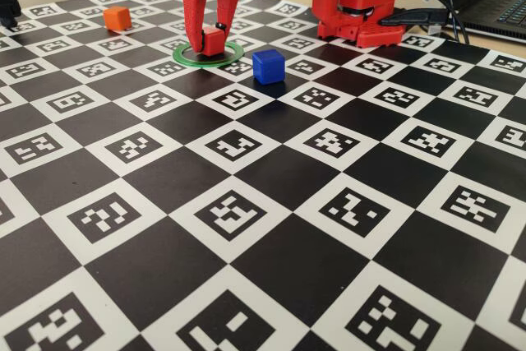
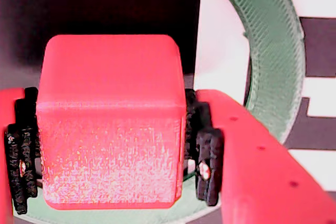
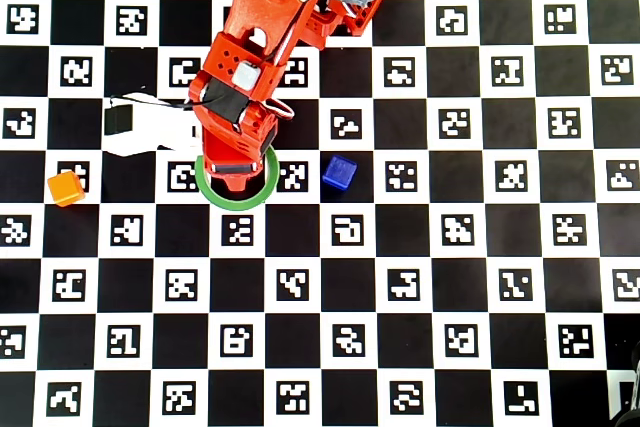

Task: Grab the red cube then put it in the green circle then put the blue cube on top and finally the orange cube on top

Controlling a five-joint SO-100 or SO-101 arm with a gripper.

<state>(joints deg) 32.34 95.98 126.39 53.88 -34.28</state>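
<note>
Clamped in the hand, red cube fills the wrist view; overhead hides it.

I saw a red cube, a deep-blue cube, an orange cube and a green circle on a black-and-white chequered surface printed with square markers; my gripper was red.
</note>
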